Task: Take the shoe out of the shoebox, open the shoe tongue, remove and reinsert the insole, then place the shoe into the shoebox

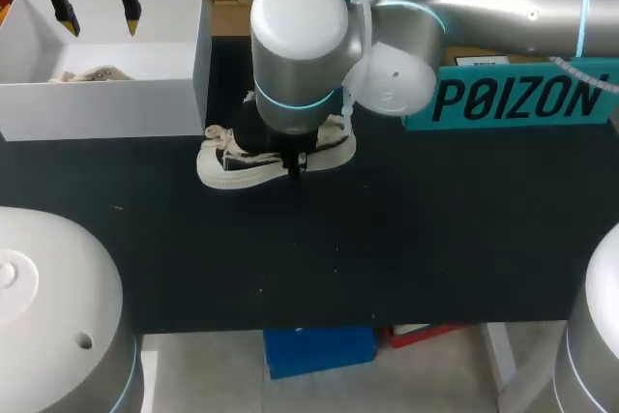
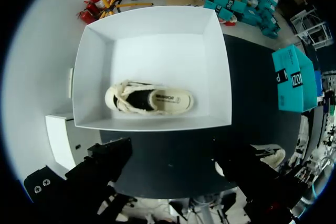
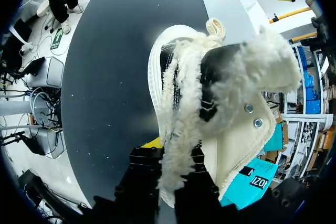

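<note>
Shoe [image 1: 242, 160] held above table [image 1: 435, 239] — right tool [image 3: 172, 157] pinches the side of its opening; left tool [image 1: 99, 18] spread over shoebox [image 1: 106, 108].

Going off the shoe [image 1: 232, 165] held above the table [image 1: 387, 239]: straight down from above is blocked, since the right arm [image 1: 300, 45] sits over it, right gripper [image 3: 169, 170] pinching it. Far-left of it the shoebox [image 1: 97, 111] wall stands near, with a second shoe [image 2: 149, 99] lying inside and the left gripper [image 1: 99, 18] spread wide above that. Far-right of it is a teal box [image 1: 513, 99]. The near side of the shoe is just bare table, wide open.
</note>
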`<state>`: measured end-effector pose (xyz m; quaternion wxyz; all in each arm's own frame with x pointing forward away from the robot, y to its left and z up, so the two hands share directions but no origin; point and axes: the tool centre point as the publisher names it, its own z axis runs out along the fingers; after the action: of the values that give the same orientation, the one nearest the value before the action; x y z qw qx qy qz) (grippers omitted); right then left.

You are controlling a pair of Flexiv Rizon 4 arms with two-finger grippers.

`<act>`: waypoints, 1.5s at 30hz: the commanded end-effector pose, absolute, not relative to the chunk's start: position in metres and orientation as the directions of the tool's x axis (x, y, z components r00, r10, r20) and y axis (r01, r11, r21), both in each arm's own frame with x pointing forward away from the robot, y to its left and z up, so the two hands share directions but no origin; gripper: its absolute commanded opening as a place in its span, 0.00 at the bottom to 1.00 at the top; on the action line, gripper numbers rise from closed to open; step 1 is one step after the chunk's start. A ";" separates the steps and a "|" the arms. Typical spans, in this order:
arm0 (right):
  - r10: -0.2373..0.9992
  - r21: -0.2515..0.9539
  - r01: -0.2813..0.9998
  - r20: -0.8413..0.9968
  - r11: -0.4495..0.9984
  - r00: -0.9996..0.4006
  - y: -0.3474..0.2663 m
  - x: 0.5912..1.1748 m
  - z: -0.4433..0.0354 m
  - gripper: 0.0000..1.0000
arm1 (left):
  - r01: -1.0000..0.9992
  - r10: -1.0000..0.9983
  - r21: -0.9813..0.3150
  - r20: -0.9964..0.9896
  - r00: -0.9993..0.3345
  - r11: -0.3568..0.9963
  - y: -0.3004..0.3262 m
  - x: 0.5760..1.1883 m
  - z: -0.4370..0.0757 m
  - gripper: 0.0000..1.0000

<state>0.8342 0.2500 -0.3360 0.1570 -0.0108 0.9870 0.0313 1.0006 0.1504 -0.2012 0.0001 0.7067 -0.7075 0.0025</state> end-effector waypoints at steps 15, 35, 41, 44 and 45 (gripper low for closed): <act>-0.047 0.099 -0.085 -0.333 0.991 -0.942 0.261 0.825 -0.409 0.00 | -1.000 -1.000 -0.002 0.002 -0.001 0.001 0.150 1.000 -0.201 1.00; -0.080 0.044 -0.102 -0.356 0.994 -0.931 0.228 0.826 -0.346 1.00 | -1.000 -1.000 -0.002 0.002 -0.001 0.001 0.150 1.000 -0.201 1.00; -0.070 0.095 -0.111 -0.355 0.989 -0.932 0.212 0.833 -0.328 1.00 | -1.000 -1.000 -0.002 0.002 -0.001 0.001 0.150 1.000 -0.201 1.00; -0.068 0.127 -0.118 -0.344 0.985 -0.937 0.203 0.837 -0.323 1.00 | -1.000 -1.000 -0.002 0.002 -0.001 0.001 0.150 1.000 -0.201 1.00; -0.065 0.139 -0.119 -0.344 0.983 -0.937 0.201 0.839 -0.321 1.00 | -1.000 -1.000 -0.002 0.002 -0.001 0.001 0.150 1.000 -0.201 1.00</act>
<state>0.8373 0.2211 -0.3291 0.1755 -0.0406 0.9824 0.0485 1.0006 0.1504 -0.2012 0.0001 0.7067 -0.7075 0.0025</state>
